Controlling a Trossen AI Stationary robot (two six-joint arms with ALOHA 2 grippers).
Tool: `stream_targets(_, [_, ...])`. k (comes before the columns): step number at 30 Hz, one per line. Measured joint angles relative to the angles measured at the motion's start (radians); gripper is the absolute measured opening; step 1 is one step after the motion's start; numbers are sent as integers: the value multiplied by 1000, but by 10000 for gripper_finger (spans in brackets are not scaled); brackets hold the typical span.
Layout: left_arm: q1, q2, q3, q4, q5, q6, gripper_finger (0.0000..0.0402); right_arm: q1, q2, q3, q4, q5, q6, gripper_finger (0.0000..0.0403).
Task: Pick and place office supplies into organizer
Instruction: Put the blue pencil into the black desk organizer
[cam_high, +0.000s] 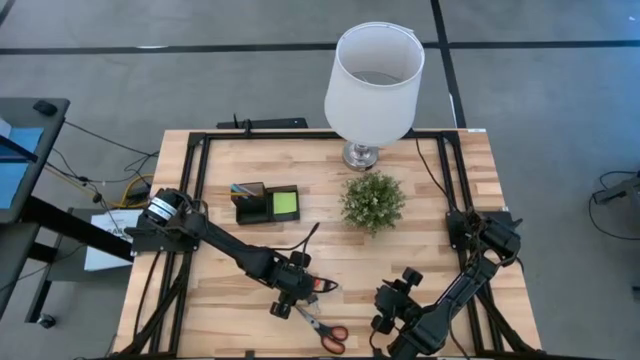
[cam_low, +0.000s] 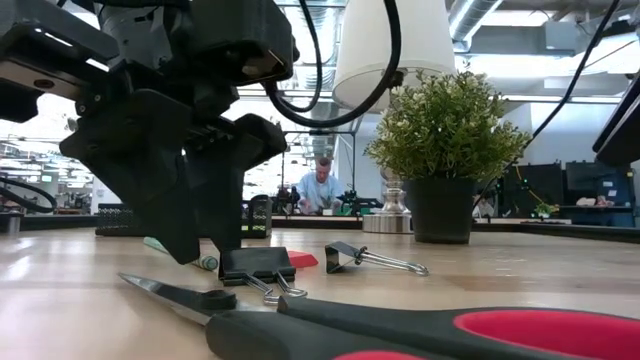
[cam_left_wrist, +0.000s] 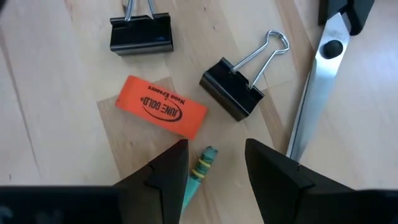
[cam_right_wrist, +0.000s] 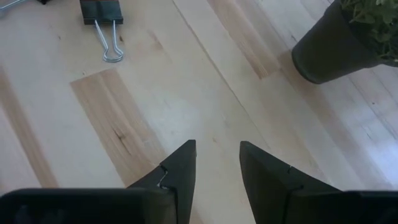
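Observation:
My left gripper (cam_left_wrist: 217, 155) is open, low over the table near its front edge. Its fingers stand on either side of the banded end of a teal pen (cam_left_wrist: 203, 163) that lies flat on the wood. Just beyond lie an orange eraser (cam_left_wrist: 163, 114), two black binder clips (cam_left_wrist: 140, 34) (cam_left_wrist: 233, 87) and red-handled scissors (cam_high: 325, 328). The black organizer (cam_high: 268, 202), with a lime-green pad (cam_high: 287, 204) in its tray, stands farther back on the left. My right gripper (cam_right_wrist: 217, 146) hangs open over bare wood at the front right.
A small potted plant (cam_high: 373, 200) stands mid-table, with a white-shaded lamp (cam_high: 375, 80) behind it at the far edge. The scissors' blade (cam_left_wrist: 311, 106) lies close beside the left gripper. A black frame (cam_high: 200, 150) runs around the tabletop. A person sits in the room beyond.

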Motion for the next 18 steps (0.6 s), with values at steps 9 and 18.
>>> stream_targets(9, [4,19,0,10,-1,-11,153,0,0,0,3,0,0,118])
stream_targets(18, [4,76,8,-10,3,-18,146,1,0,0,5,0,-1,118])
